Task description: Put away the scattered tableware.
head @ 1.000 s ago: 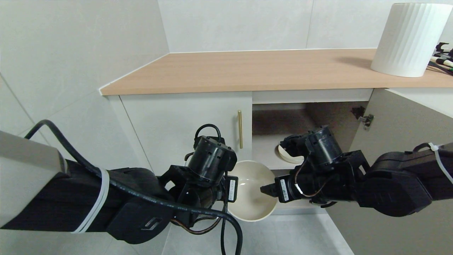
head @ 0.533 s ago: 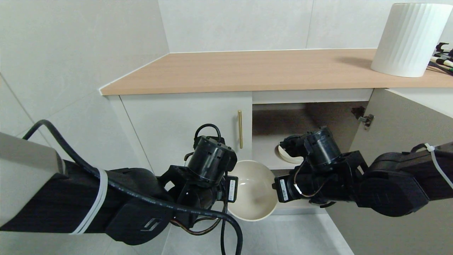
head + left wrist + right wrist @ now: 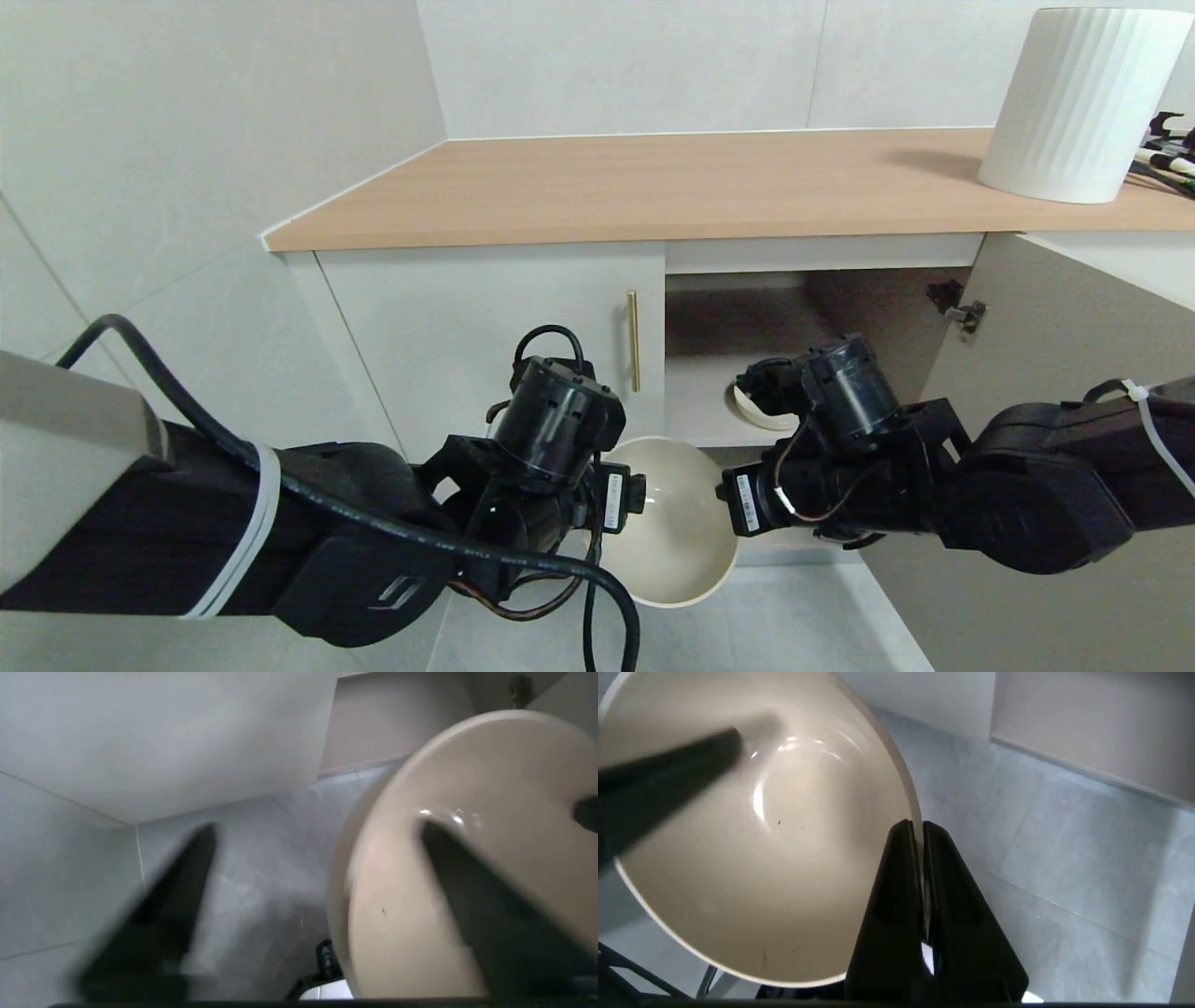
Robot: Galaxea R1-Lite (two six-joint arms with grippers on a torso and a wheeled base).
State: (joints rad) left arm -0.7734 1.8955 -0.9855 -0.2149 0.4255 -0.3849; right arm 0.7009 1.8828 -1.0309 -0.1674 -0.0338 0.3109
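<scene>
Bowl [image 3: 667,523], rim pinched between right fingers [image 3: 898,887], left fingers [image 3: 173,896] spread wide astride it

Empty cream bowl [image 3: 672,551], tilted, in mid-air above the floor [image 3: 803,616].

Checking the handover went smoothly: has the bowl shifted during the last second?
Yes. The bowl has sunk a little: its upper rim sits farther below the brass door handle than before, while the right gripper grips its rim.
</scene>
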